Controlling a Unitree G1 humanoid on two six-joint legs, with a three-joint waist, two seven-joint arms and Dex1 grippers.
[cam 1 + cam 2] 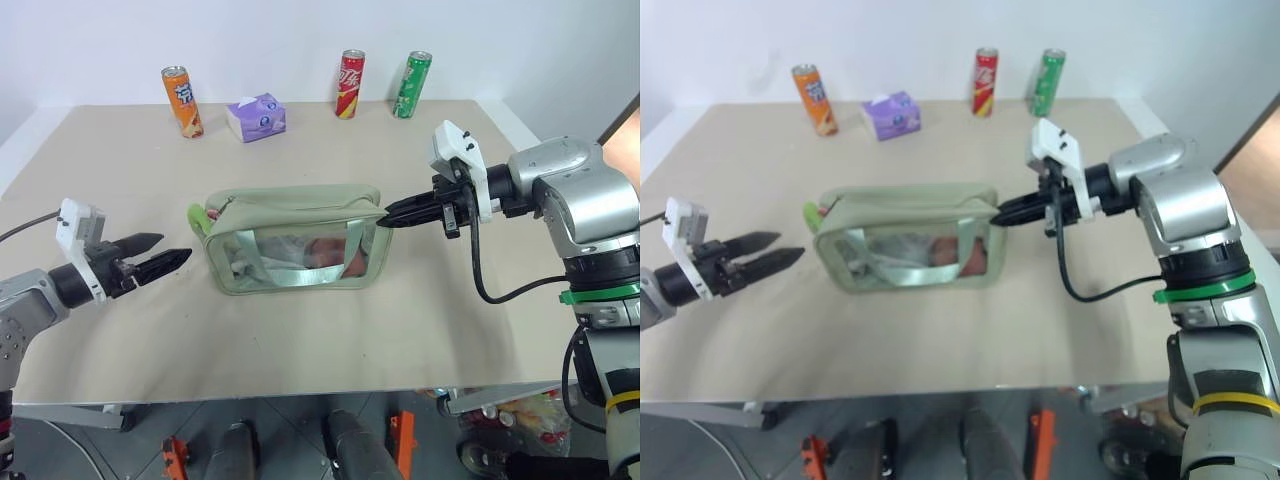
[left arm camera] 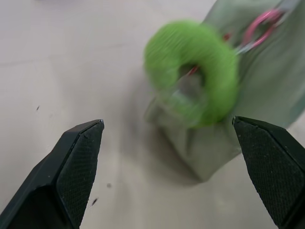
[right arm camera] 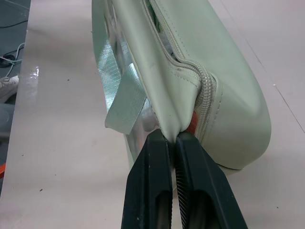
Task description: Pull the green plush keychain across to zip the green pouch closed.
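The fuzzy lime ring of the green plush keychain [image 2: 193, 76] hangs just ahead of the spread left gripper [image 1: 167, 254], at the boxy fabric green pouch [image 1: 290, 210]. The right gripper [image 3: 172, 143] pinches the pouch's far corner. Three cans [image 1: 182, 100] and a tissue pack [image 1: 256, 116] stand well beyond on the worktop [image 1: 120, 170].

Pouch [image 1: 295, 238] mid-table; keychain [image 1: 200, 215] at its left end; cans [image 1: 352, 84] behind.

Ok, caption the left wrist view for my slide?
Open left gripper lined up on the green plush keychain hanging off the green pouch.
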